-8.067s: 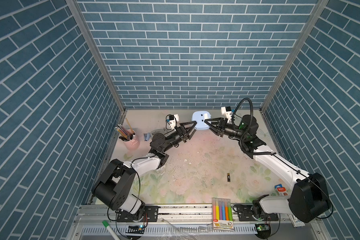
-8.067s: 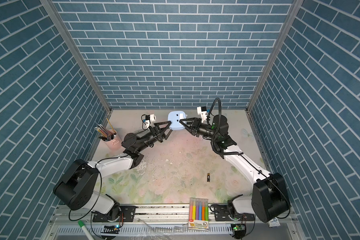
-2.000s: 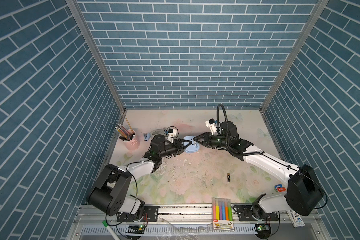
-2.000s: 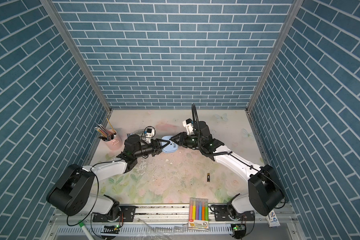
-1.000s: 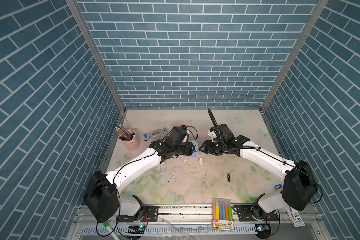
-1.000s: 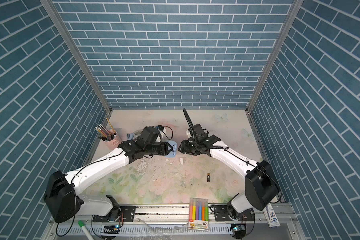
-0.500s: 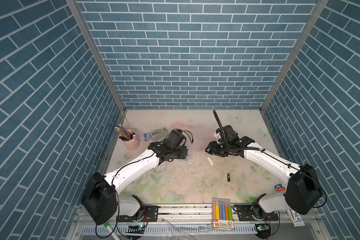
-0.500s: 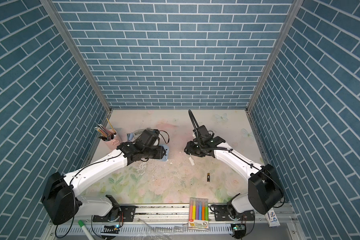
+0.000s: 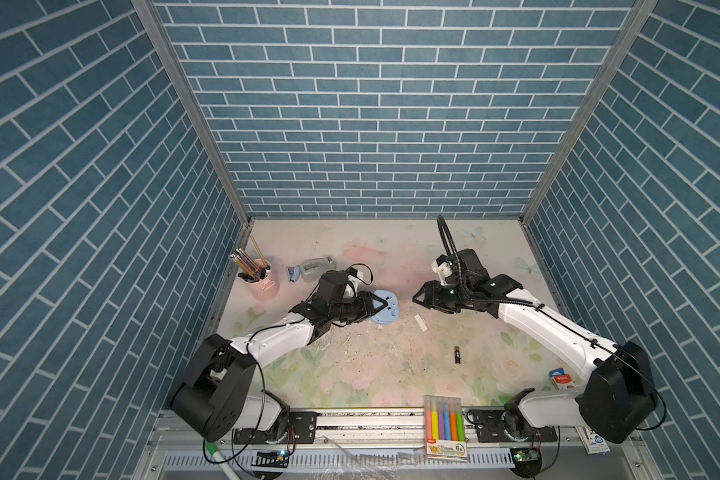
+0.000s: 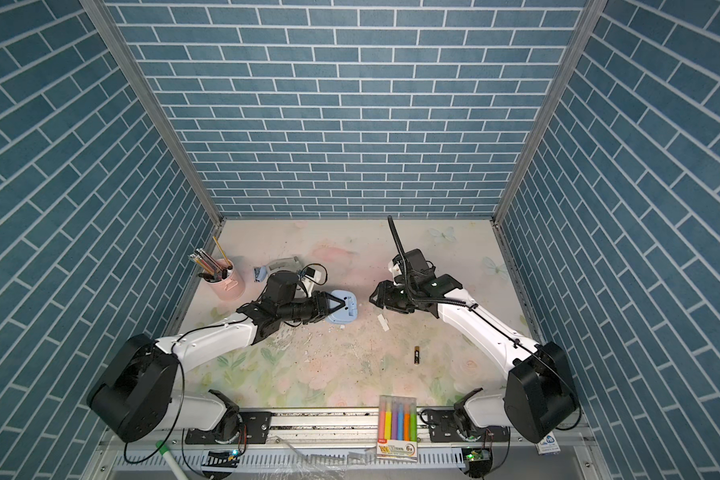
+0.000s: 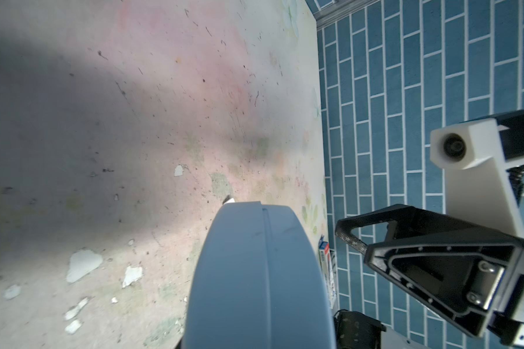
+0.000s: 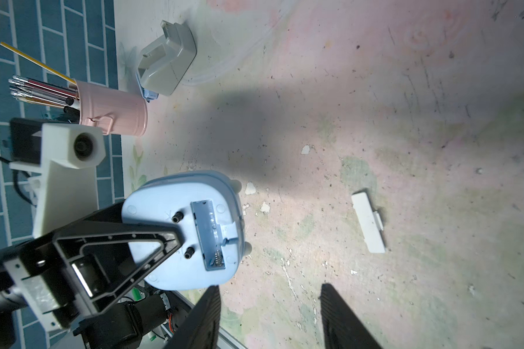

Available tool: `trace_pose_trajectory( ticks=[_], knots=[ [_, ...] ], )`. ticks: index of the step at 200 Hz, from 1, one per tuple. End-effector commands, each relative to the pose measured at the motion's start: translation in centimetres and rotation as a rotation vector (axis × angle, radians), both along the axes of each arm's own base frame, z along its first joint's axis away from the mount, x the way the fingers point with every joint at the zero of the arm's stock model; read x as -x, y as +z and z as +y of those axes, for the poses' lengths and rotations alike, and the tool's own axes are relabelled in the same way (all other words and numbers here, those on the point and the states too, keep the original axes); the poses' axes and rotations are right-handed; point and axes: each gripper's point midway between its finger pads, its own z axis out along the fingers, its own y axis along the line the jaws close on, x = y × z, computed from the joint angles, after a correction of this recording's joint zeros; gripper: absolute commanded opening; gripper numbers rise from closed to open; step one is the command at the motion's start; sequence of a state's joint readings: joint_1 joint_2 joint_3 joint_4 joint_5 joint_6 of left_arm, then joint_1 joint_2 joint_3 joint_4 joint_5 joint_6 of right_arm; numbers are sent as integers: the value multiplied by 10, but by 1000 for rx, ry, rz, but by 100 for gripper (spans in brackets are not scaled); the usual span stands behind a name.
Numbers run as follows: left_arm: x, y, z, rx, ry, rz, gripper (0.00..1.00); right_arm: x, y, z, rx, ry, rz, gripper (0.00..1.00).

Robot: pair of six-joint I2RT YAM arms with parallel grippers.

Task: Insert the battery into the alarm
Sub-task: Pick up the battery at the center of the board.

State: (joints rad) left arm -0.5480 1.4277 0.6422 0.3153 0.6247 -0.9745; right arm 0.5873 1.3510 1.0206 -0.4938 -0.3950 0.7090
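In both top views, left tool (image 9: pixel 381 306) clamped on the alarm (image 9: pixel 388 312), back turned up; battery (image 9: pixel 457 355) lies on the desk (image 9: pixel 350 374), well apart, nearer the right tool (image 9: pixel 417 300), jaws apart; left wrist: alarm's rim close up; right wrist: slot uncovered, white cover (image 12: pixel 368 223) beside.

Around the battery (image 9: pixel 457 355): bare surface (image 9: pixel 371 374), open from above and every side. Nearest, apart, a white cover (image 9: pixel 420 322). Between alarm (image 9: pixel 387 318) and right gripper (image 9: pixel 415 300), a clear gap. Far off by the wall: pencil cup (image 9: pixel 263 286), tape dispenser (image 9: pixel 317 268).
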Motion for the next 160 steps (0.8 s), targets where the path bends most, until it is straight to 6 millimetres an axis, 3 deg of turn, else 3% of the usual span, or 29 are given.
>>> trace_pose_trajectory(
  ticks=[1,19,47,97,132,160],
  knots=[
    [-5,22,-16,206,-18,-21,0,15,8,7,-102,42,10,57],
    [-6,16,-17,228,-16,-7,0,17,14,11,-152,46,7,59],
    [-3,-9,-10,107,-14,26,0,14,-6,4,-72,21,55,57],
    [7,-50,-1,-62,-54,106,0,18,-48,-72,299,-148,148,56],
    [9,-62,-1,-72,-60,131,0,50,-74,-111,493,-169,271,52],
    [11,-75,2,-93,-51,166,0,72,-92,-125,547,-167,342,51]
  ],
)
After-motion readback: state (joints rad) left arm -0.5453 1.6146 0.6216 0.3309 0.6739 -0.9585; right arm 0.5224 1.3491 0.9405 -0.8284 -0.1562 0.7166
